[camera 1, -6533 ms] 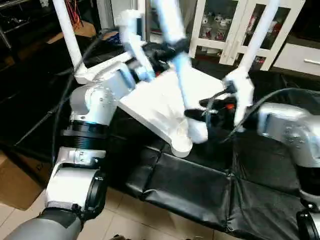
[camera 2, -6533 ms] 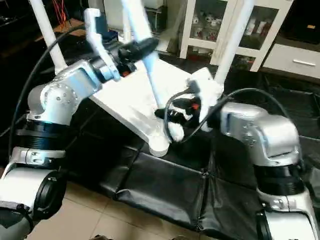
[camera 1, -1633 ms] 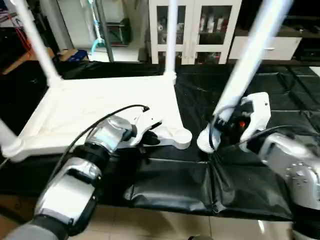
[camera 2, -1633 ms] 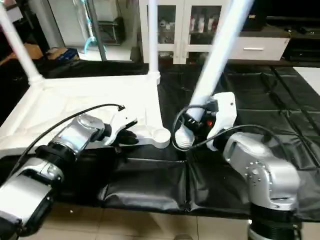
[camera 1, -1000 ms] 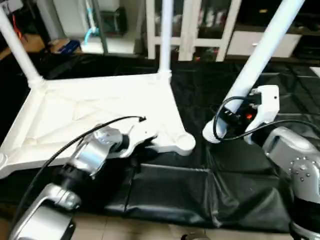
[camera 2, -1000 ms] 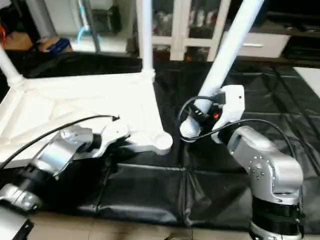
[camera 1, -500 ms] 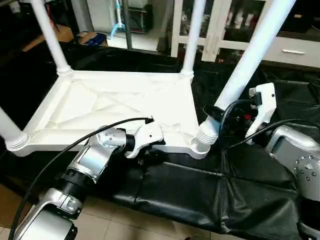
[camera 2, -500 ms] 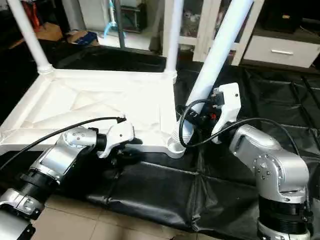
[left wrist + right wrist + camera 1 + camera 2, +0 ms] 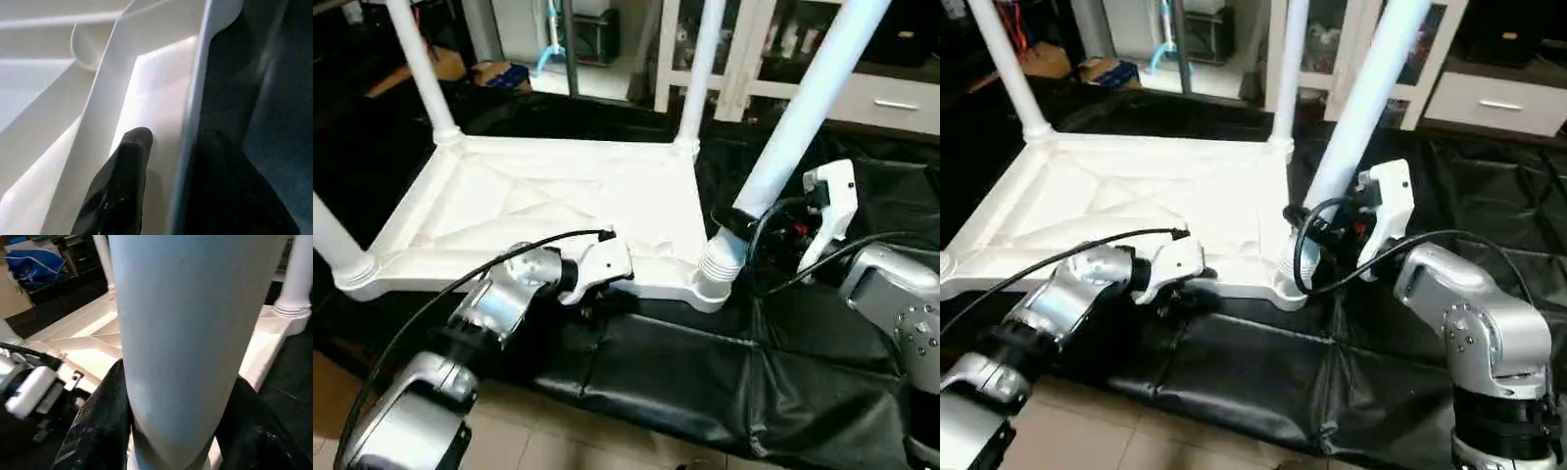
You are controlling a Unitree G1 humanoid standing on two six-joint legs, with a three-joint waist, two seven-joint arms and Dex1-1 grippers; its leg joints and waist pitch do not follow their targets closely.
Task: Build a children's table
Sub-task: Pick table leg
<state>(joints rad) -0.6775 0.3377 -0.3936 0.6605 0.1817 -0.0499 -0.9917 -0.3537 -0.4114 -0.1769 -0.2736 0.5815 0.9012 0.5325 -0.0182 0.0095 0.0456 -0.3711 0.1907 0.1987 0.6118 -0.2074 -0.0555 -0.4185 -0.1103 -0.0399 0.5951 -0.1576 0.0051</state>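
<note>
My left hand (image 9: 161,186) sits at the near rim of the upturned tabletop (image 9: 558,201), one finger (image 9: 122,181) inside the rim and one outside, slack around it. At two o'clock my right hand (image 9: 171,431) is clenched on the fourth leg (image 9: 793,137), whose flared end stands tilted in the near right corner socket (image 9: 717,284). Three more legs (image 9: 700,69) stand farther off.

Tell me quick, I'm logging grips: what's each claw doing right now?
Left claw: straddling the tabletop rim; clamped or not cannot be told.
Right claw: closed on the leg.
</note>
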